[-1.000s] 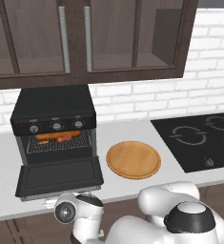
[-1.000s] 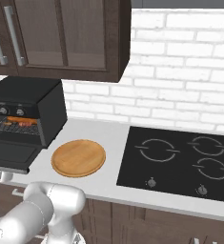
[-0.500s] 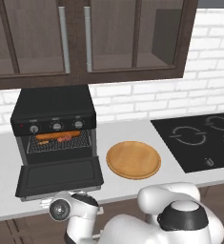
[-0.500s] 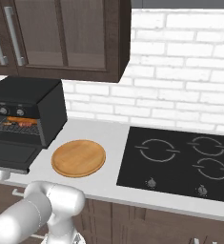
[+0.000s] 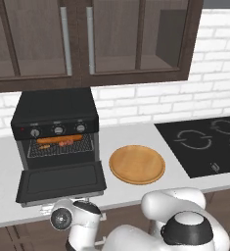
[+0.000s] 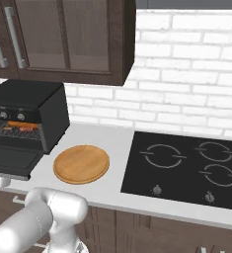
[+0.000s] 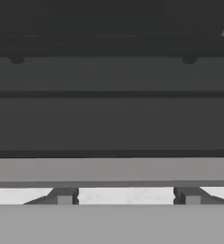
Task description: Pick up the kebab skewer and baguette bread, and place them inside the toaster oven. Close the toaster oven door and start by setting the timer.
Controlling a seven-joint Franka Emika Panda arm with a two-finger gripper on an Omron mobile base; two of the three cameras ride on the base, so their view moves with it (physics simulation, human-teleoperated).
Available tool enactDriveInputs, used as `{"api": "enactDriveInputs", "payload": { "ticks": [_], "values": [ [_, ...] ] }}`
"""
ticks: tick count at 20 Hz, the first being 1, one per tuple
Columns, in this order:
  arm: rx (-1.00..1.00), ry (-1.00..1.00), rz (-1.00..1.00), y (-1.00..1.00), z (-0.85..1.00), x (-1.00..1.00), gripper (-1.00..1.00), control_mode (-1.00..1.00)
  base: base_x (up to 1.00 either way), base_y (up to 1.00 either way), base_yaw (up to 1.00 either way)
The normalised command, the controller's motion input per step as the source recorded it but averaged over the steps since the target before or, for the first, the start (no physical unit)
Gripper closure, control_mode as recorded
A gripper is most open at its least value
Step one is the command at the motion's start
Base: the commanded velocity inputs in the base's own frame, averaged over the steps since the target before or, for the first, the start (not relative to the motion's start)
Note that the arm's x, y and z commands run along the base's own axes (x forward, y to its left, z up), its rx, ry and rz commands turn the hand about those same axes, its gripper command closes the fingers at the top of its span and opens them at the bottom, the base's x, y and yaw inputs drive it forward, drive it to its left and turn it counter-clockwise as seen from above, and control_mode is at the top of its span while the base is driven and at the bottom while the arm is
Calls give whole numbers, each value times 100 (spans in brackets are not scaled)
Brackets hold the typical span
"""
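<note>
The boxy black toaster oven (image 5: 55, 122) is seen on the white counter (image 5: 4, 176), its flat black drop-down door (image 5: 61, 182) lowered flat so the rack stays reachable. On the rack the orange-brown baguette (image 5: 57, 139) and the thin meat skewer (image 5: 65, 143) are already laid. The round wooden plate (image 5: 137, 164) is left bare. The gripper (image 7: 125, 195) is brought under the door's front edge, apparently for lifting; whether it is released or clenched cannot be told.

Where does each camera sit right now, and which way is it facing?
Left base view: behind the arm's left, facing the toaster oven, its lowered door, the wooden plate; white arm at bottom.
Right base view: behind its right, same counter, oven far left; arm lower left.
Hand view: low, facing the door's edge; fingertips at bottom.
Both base views share oven, plate, cooktop.
</note>
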Motion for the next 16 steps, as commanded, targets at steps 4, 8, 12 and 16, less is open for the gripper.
{"api": "enactDriveInputs", "payload": {
  "ticks": [4, 8, 12, 16],
  "values": [
    [0, 0, 0, 0, 11, 24, -100, -100, 0, 0, 0],
    [0, 0, 0, 0, 36, 20, -100, -100, 0, 0, 0],
    [0, -3, 0, -2, 56, 9, -100, -100, 0, 0, 0],
    [0, -4, 0, -3, 63, 9, -100, -100, 0, 0, 0]
  ]
}}
